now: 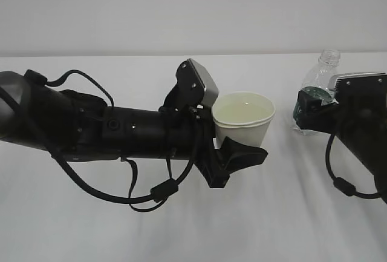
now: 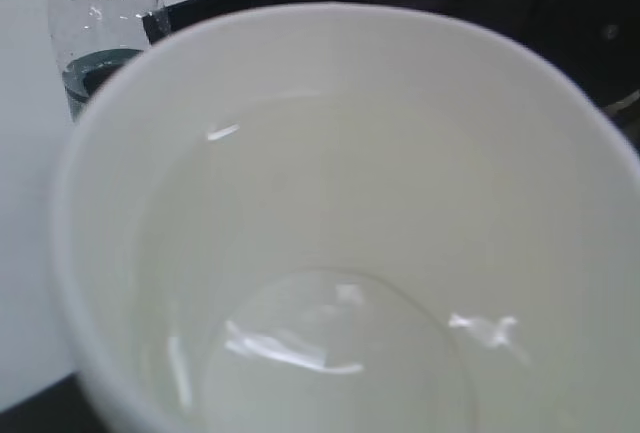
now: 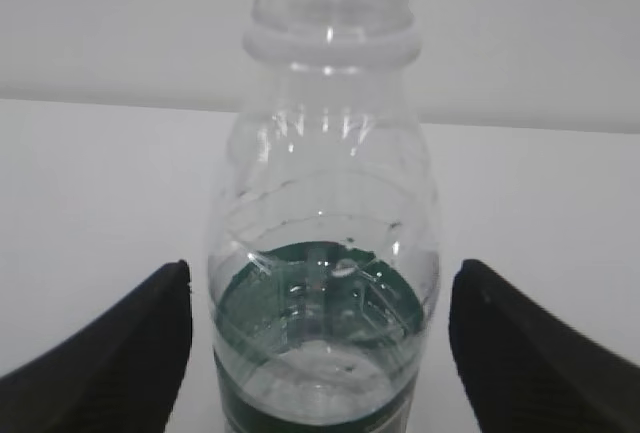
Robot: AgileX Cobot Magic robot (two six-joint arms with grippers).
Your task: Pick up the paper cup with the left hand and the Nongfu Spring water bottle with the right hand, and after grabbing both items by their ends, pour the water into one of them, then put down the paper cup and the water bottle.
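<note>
The white paper cup [image 1: 245, 130] is held near the middle of the scene, upright, with my left gripper [image 1: 240, 144] shut on its lower part; one black finger [image 1: 245, 153] shows in front, the other is hidden behind the cup. Clear water [image 1: 243, 106] fills much of the cup. The left wrist view looks straight down into the paper cup [image 2: 110, 153] and its water [image 2: 330, 283]. The uncapped Nongfu Spring water bottle [image 1: 319, 83] [image 3: 325, 253] stands upright on the table at the right. My right gripper [image 1: 314, 108] [image 3: 322, 271] is open, one finger on each side of the bottle, gaps showing.
A white cloth-covered table [image 1: 272, 213] runs back to a plain pale wall. Loose black cables [image 1: 121, 192] hang below the left arm. The bottle [image 2: 95, 23] also shows at the top left of the left wrist view.
</note>
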